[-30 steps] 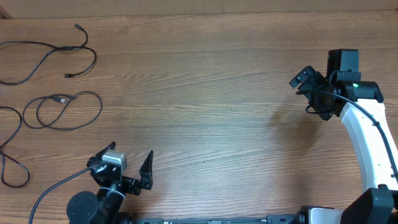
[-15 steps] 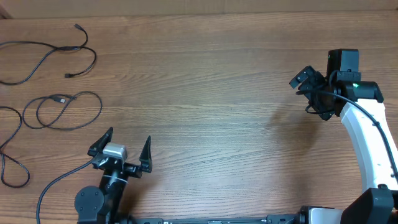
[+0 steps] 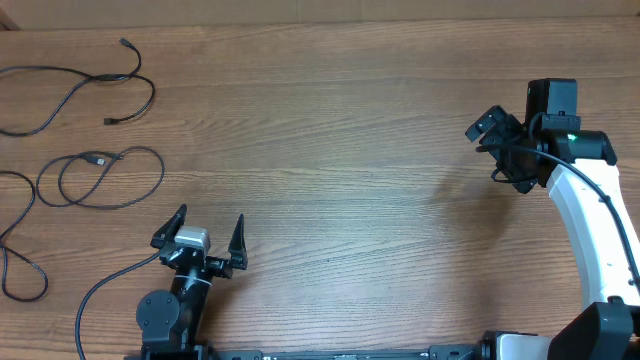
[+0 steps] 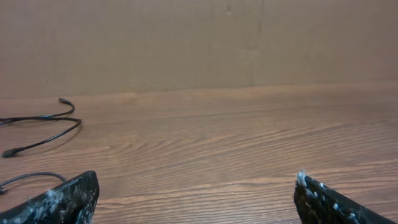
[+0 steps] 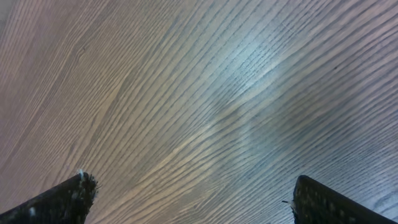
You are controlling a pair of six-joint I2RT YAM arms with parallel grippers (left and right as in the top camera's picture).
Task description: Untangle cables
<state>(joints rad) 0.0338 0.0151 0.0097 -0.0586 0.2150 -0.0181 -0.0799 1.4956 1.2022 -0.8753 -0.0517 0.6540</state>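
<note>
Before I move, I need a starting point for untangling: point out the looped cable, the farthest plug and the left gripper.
looped cable [image 3: 163, 172]: overhead view, right edge of its loop.
farthest plug [image 3: 124, 43]: overhead view, the connector itself.
left gripper [image 3: 210, 216]: overhead view, midway between its open fingertips.

A wooden table [image 3: 350, 150] with long brown grain is backed along its far edge by a plain brown board [image 4: 155, 43] with one vertical seam [image 4: 258, 43], and light leaves a pale sheen [image 5: 249, 106] on the wood.
</note>
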